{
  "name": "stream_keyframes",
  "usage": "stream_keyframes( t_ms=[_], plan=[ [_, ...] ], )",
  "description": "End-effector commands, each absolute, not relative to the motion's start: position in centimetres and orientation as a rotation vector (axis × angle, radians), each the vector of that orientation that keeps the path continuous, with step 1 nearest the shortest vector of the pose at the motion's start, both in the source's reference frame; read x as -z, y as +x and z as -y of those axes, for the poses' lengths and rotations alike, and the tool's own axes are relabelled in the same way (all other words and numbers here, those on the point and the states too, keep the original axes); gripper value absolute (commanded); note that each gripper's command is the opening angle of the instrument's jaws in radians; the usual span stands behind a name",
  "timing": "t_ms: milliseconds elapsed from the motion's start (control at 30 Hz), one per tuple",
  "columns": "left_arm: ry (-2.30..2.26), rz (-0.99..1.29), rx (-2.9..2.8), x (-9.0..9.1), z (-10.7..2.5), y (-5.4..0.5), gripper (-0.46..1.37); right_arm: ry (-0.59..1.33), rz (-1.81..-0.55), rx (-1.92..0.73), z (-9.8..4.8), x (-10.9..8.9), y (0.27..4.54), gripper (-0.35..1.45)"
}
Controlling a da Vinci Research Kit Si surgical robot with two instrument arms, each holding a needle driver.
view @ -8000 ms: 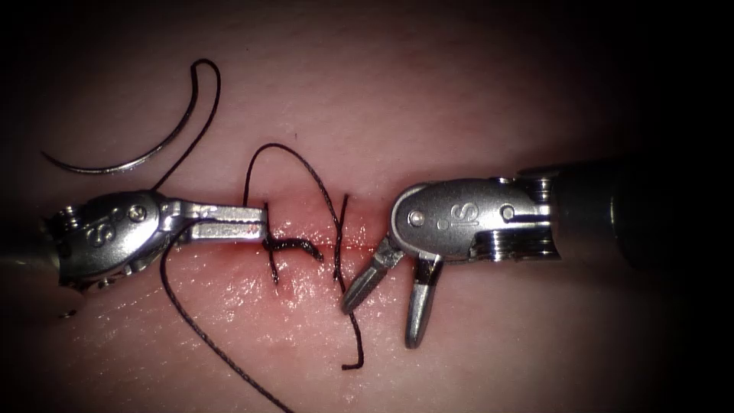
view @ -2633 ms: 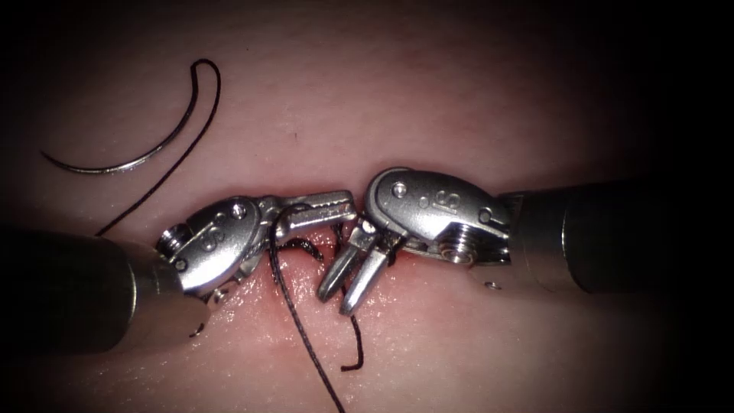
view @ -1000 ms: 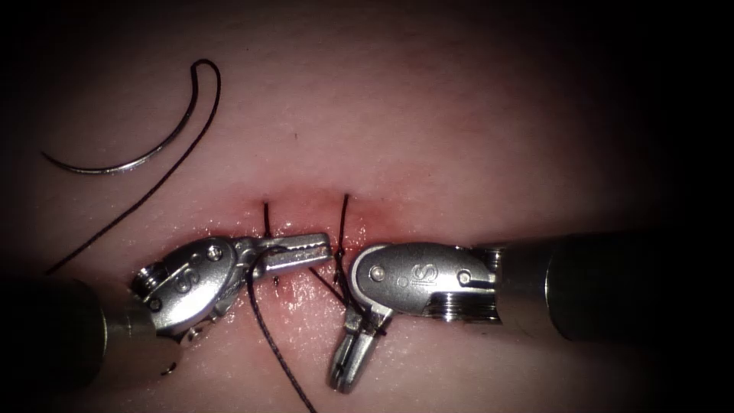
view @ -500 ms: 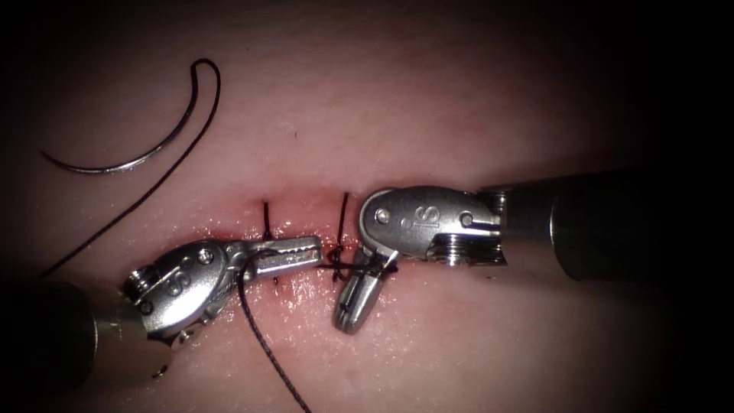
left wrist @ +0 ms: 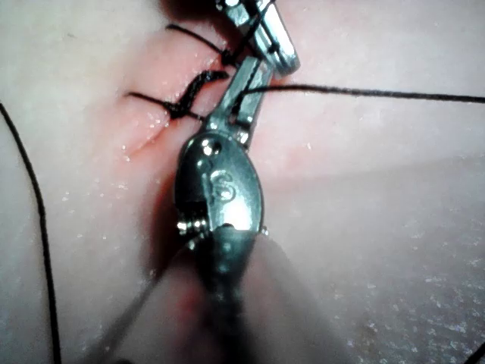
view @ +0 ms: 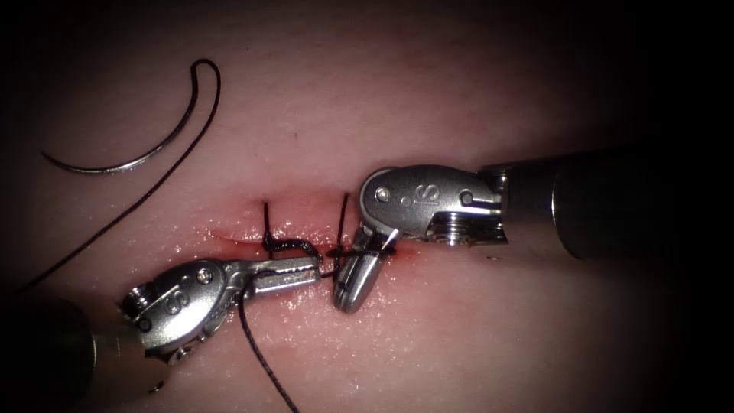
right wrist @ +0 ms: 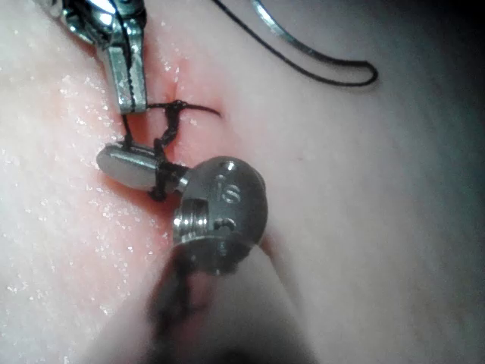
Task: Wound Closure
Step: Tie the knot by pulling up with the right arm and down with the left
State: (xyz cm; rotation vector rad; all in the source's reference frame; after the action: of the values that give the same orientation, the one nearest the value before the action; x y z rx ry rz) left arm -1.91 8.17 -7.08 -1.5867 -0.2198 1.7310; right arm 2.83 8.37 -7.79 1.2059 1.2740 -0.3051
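Observation:
The curved needle (view: 115, 164) lies free on the tissue (view: 428, 99) at the upper left, not in it and held by neither tool; it also appears in the right wrist view (right wrist: 284, 34). Its thread (view: 115, 210) trails down to the left. Two stitches cross the cut (view: 306, 239), with a dark knot (view: 294, 246) at the left one. My left tool (view: 315, 268) (left wrist: 254, 72) lies just below the cut, shut on the long thread. My right tool (view: 348, 302) (right wrist: 106, 159) points down beside the right stitch, jaws shut on the thread's short end, with a loop of thread (view: 367, 248) wound around them.
Red fluid (view: 405, 256) wets the tissue along the cut. The long thread (view: 264, 359) runs from the left tool toward the lower edge of the endoscope view. In the left wrist view the right tool's jaws (left wrist: 269, 34) sit just beyond the left tool's tips.
The right tool has risen to the right stitch with the loop still around its jaws. The left tool has slid down, uncovering the knot; the thread between them is short.

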Motion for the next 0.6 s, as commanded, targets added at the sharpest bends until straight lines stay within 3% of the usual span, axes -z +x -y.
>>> stream_keyframes(
  t_ms=[33,600],
  plan=[
    [-1.58,0.228,-1.738,7.1,-8.16,-1.9,-0.35,1.194,-1.279,0.295,-8.4,7.79,2.83,-0.35],
    [-1.575,0.261,-1.766,7.38,-8.02,-2.08,-0.35,1.134,-1.292,0.234,-8.78,7.61,2.8,-0.35]
  ],
)
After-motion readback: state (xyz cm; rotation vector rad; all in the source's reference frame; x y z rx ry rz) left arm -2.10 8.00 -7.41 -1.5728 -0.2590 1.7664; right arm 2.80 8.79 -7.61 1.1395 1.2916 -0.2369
